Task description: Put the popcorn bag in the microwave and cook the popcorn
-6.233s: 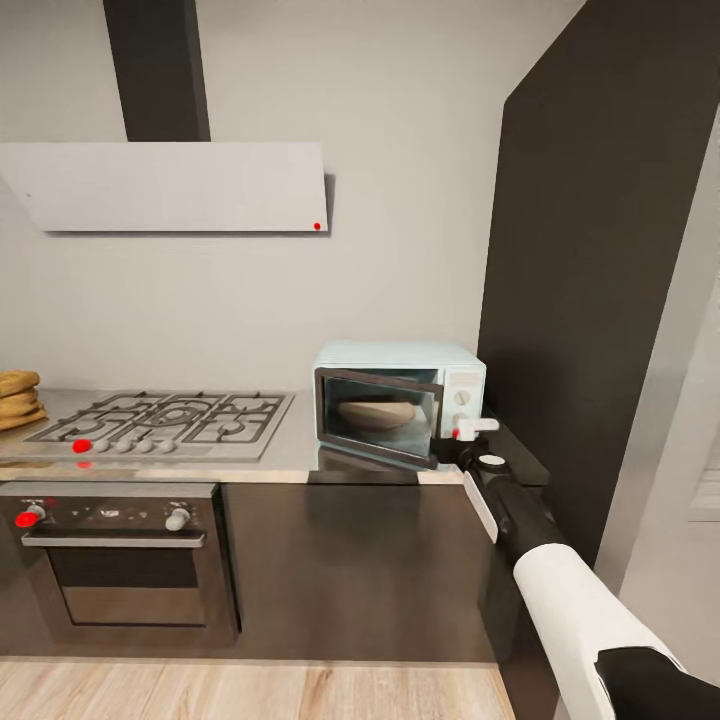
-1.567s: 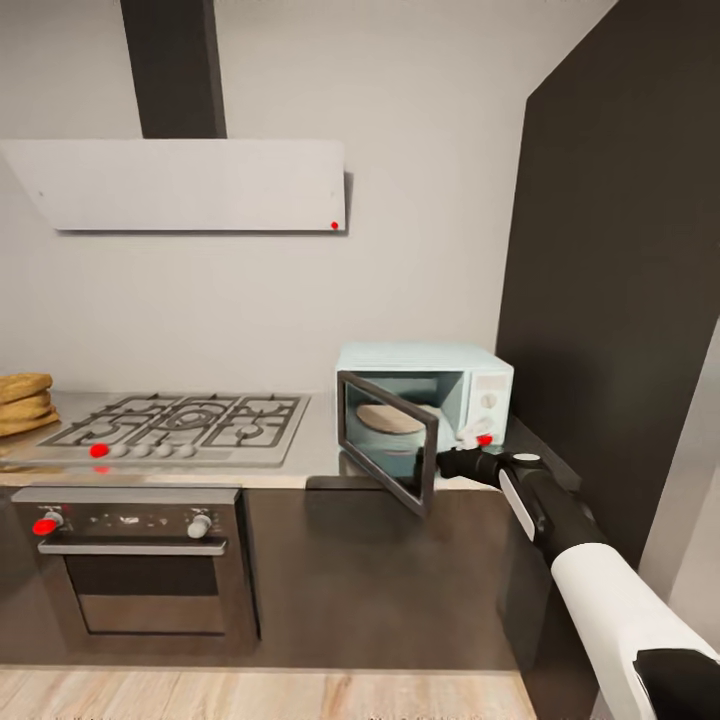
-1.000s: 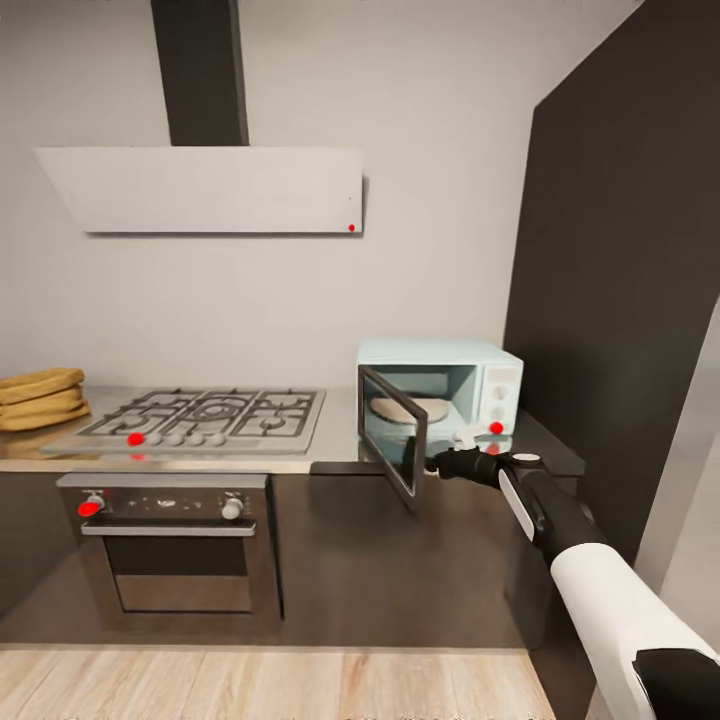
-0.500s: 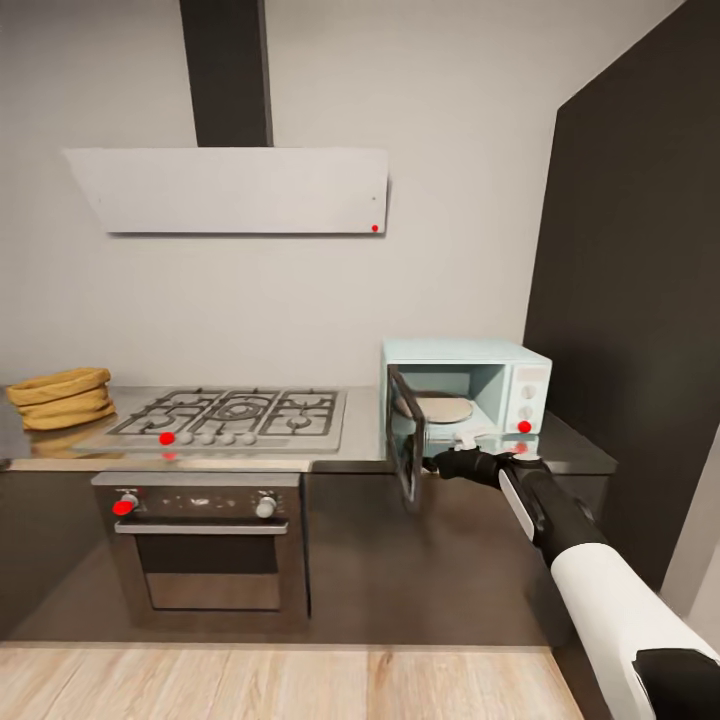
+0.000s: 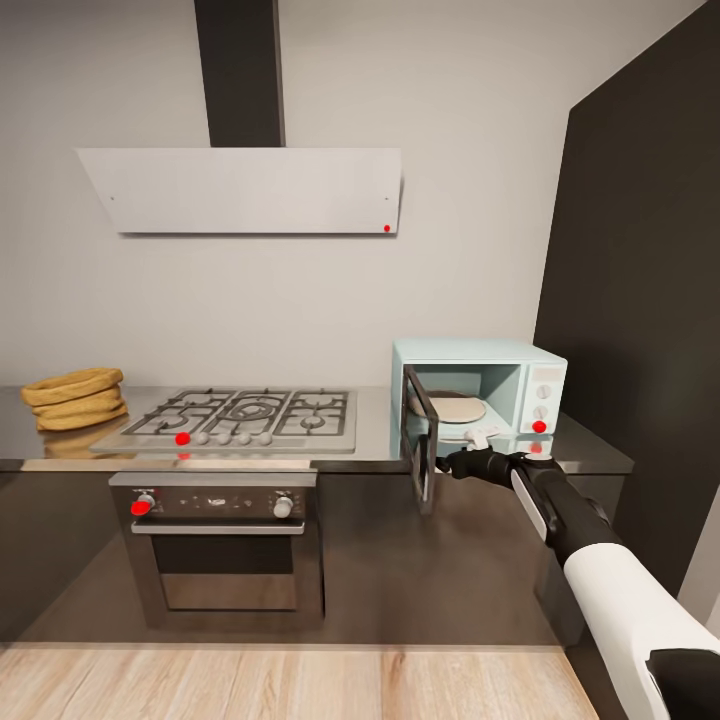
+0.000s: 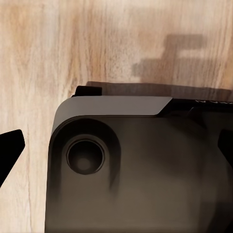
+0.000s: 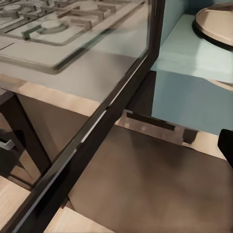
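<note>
The mint-blue microwave (image 5: 490, 360) stands at the right end of the steel countertop (image 5: 375, 425). Its dark glass door (image 5: 420, 450) is swung wide open, and a round turntable plate (image 5: 455, 407) lies inside. My right gripper (image 5: 452, 464) is at the door's free edge with its jaws open; one black fingertip (image 7: 227, 145) shows beside the door frame (image 7: 92, 126). The tan-orange popcorn bag (image 5: 75, 398) sits far left on the countertop, well away from both grippers. My left gripper (image 6: 116, 150) hangs open over my dark base, with wood floor beyond. No popcorn is visible.
A gas hob (image 5: 245, 415) sits between bag and microwave, over a built-in oven (image 5: 225, 540) with a grey hood (image 5: 250, 190) above. A tall dark cabinet (image 5: 640, 280) stands right of the microwave. Light wood floor (image 5: 300, 685) runs along the cabinet fronts.
The microwave door has swung from nearly shut to wide open, with my right gripper moving along at its edge. The camera has shifted, so the whole scene slid right and the bag came into fuller view.
</note>
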You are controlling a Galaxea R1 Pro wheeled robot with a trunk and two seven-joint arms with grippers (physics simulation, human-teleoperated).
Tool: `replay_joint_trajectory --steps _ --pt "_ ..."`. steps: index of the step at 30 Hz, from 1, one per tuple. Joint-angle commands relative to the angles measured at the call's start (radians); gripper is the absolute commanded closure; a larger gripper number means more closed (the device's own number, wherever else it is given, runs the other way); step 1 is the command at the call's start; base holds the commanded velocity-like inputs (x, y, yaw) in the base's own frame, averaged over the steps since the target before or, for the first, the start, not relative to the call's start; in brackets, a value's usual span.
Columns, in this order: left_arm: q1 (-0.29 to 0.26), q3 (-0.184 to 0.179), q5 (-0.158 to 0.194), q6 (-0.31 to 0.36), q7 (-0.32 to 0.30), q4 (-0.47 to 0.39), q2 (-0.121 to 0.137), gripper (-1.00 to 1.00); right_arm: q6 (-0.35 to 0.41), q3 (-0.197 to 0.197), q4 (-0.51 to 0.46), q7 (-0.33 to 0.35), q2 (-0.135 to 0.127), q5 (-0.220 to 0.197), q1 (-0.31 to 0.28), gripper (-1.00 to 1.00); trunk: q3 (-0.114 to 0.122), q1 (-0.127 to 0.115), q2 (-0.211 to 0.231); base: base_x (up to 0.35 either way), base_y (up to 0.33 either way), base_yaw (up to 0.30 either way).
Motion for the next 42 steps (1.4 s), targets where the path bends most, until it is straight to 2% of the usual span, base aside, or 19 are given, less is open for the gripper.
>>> replay_joint_trajectory --steps 1,7,10,16,18,19,21,23,25,27,29,30,33,34,36,37,39,40,42 --pt "0.0 0.001 0.006 -0.002 0.0 0.0 0.0 -1.0 0.009 0.003 -0.002 0.007 0.036 -0.011 0.0 -1.0 -0.001 0.0 0.0 0.0 0.002 0.0" --pt "0.0 0.001 0.006 -0.002 0.0 0.0 0.0 -1.0 0.009 -0.001 0.0 -0.004 0.026 -0.013 0.0 -1.0 -0.001 0.0 0.0 0.0 0.0 0.0" --pt "0.0 0.001 0.006 -0.002 0.0 0.0 0.0 -1.0 0.009 -0.003 0.0 -0.055 0.024 -0.013 0.0 -1.0 -0.001 0.0 0.0 0.0 0.0 0.0" --pt "0.0 0.001 0.006 -0.002 0.0 0.0 0.0 -1.0 0.01 -0.004 0.027 -0.209 0.02 -0.016 0.0 -1.0 -0.001 0.0 0.0 0.0 0.0 0.0" --pt "0.0 0.001 0.006 -0.002 0.0 0.0 0.0 -1.0 0.009 -0.003 0.088 -0.244 -0.016 -0.015 0.0 -1.0 -0.001 0.0 0.0 0.0 0.0 0.0" --pt "0.0 0.001 0.006 -0.002 0.0 0.0 0.0 -1.0 0.008 -0.003 0.121 -0.253 -0.042 -0.015 0.0 -1.0 -0.001 0.0 0.0 0.0 0.0 0.0" --pt "0.0 0.001 0.006 -0.002 0.0 0.0 0.001 -1.0 0.007 -0.003 0.163 -0.26 -0.076 -0.016 0.0 -1.0 -0.001 0.0 0.0 0.0 0.0 0.0" --pt "0.0 0.001 0.006 -0.002 0.0 0.0 0.001 -1.0 0.005 -0.003 0.231 -0.264 -0.098 -0.016 0.0 -1.0 -0.001 0.0 0.0 0.0 0.0 0.0" --pt "0.0 0.001 0.006 -0.002 0.0 0.0 0.001 -1.0 -0.006 -0.003 0.289 -0.266 -0.108 -0.016 0.0 -1.0 -0.001 0.0 0.0 0.0 0.0 0.0" --pt "0.0 0.001 0.006 -0.002 0.0 0.0 0.001 -1.0 -0.057 -0.003 0.381 -0.266 -0.114 -0.015 0.0 -1.0 -0.001 0.0 0.0 0.0 0.0 0.0" --pt "0.0 0.001 0.006 -0.002 0.0 0.0 0.001 -1.0 -0.172 -0.001 0.544 -0.266 -0.117 -0.016 0.0 -1.0 -0.001 0.0 0.0 0.0 0.0 0.0" --pt "0.0 0.001 0.006 -0.002 0.0 0.0 0.001 -1.0 -0.243 0.0 0.66 -0.266 -0.117 -0.016 0.0 -1.0 -0.001 0.0 0.0 0.0 0.0 0.0" --pt "0.0 0.001 0.006 -0.002 0.0 0.0 0.001 -1.0 -0.297 0.001 0.765 -0.266 -0.112 -0.017 0.007 -1.0 -0.001 0.0 0.0 0.0 0.0 0.0" --pt "0.0 0.001 0.006 -0.002 0.0 0.0 0.001 -1.0 -0.302 0.001 0.775 -0.267 -0.11 -0.017 0.023 -1.0 -0.001 0.0 0.0 0.0 0.0 0.0" --pt "0.0 0.001 0.006 -0.002 0.0 0.0 0.001 -1.0 -0.317 0.001 0.788 -0.268 -0.107 -0.019 0.135 -1.0 -0.001 0.0 0.0 0.0 0.0 0.0" --pt "0.0 0.001 0.006 -0.002 0.0 0.0 0.001 -1.0 -0.321 0.001 0.789 -0.268 -0.106 -0.019 0.156 -1.0 -0.001 0.0 0.0 0.0 0.0 0.0" --pt "0.0 0.001 0.006 -0.002 0.0 0.0 0.0 -1.0 -0.348 0.001 0.792 -0.269 -0.097 -0.019 0.257 -1.0 -0.001 0.0 0.0 0.0 0.0 0.0" --pt "0.0 0.001 0.006 -0.002 0.0 0.0 0.0 -1.0 -0.364 0.0 0.792 -0.269 -0.083 -0.02 0.33 -1.0 -0.001 0.0 0.0 0.0 0.0 0.0" --pt "0.0 0.001 0.006 -0.002 0.0 0.0 0.0 -1.0 -0.378 0.0 0.793 -0.271 -0.053 -0.02 0.42 -1.0 -0.001 0.0 0.0 0.0 0.0 0.0"
